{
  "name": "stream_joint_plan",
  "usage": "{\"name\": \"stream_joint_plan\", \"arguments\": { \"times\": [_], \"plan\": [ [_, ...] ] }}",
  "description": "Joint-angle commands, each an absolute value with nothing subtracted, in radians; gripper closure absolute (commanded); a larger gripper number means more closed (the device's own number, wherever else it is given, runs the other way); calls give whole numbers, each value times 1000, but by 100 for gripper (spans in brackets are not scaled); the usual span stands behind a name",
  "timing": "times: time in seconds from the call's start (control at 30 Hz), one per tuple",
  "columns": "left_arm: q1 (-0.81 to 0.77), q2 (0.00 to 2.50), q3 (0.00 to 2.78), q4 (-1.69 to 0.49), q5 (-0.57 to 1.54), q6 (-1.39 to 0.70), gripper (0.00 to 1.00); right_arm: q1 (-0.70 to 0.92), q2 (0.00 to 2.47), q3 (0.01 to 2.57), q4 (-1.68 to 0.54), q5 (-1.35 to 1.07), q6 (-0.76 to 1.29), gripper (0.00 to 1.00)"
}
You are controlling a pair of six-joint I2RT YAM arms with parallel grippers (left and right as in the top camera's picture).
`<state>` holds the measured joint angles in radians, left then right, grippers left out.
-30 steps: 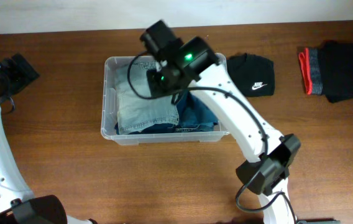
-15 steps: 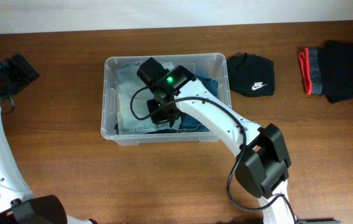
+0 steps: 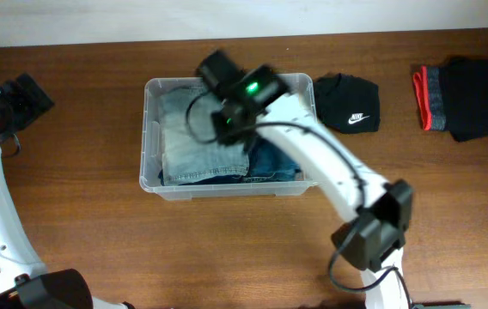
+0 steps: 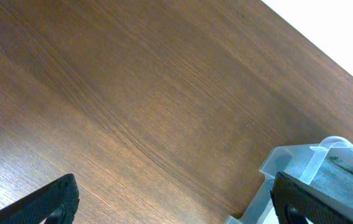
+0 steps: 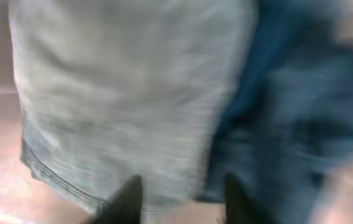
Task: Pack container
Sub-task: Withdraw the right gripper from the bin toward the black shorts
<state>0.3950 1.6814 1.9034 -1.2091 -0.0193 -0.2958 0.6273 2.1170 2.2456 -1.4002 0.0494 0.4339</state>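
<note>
Half a second after pressing down into the large clear plastic rectangular container (image 3: 151,129) on the brown wooden tabletop (image 3: 72,223), the right end effector (image 5: 183,198) lifts away released and empty, the folded pale denim (image 3: 201,142) apparently packed; the left end effector (image 4: 176,202) waits unclenched.

One clear container (image 3: 150,129) holds two folded denim pieces: one pale (image 3: 199,142), one dark blue (image 3: 277,160). One black logo hat (image 3: 348,103) lies near the far edge. At the far right corner sits one dark folded bundle (image 3: 472,86), possibly two garments.
</note>
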Motion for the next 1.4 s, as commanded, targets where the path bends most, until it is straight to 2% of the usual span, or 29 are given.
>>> {"name": "stream_joint_plan", "arguments": {
  "times": [0.0,0.03,0.1,0.23,0.4,0.53,0.73,0.87,1.17,1.37],
  "plan": [
    [398,1692,1898,-1209,-26,-302,1,500,2039,2357,-1466,158,422,28],
    [398,1692,1898,-1209,-26,-302,1,458,2035,2376,-1490,168,423,15],
    [398,1692,1898,-1209,-26,-302,1,360,2032,2399,-1528,168,424,0],
    [398,1692,1898,-1209,-26,-302,1,167,2035,2391,-1552,122,426,1],
    [398,1692,1898,-1209,-26,-302,1,-47,2053,2350,-1549,-130,422,1],
    [398,1692,1898,-1209,-26,-302,1,-162,2058,2294,-1491,-229,434,2],
    [398,1692,1898,-1209,-26,-302,1,-317,2060,2208,-1351,-243,541,1],
    [398,1692,1898,-1209,-26,-302,0,-437,2062,2173,-1275,-236,536,1],
    [398,1692,1898,-1209,-26,-302,1,-651,2098,2141,-1185,-138,260,1],
    [398,1692,1898,-1209,-26,-302,1,-728,2162,2141,-1103,-270,-32,1]
  ]
}}
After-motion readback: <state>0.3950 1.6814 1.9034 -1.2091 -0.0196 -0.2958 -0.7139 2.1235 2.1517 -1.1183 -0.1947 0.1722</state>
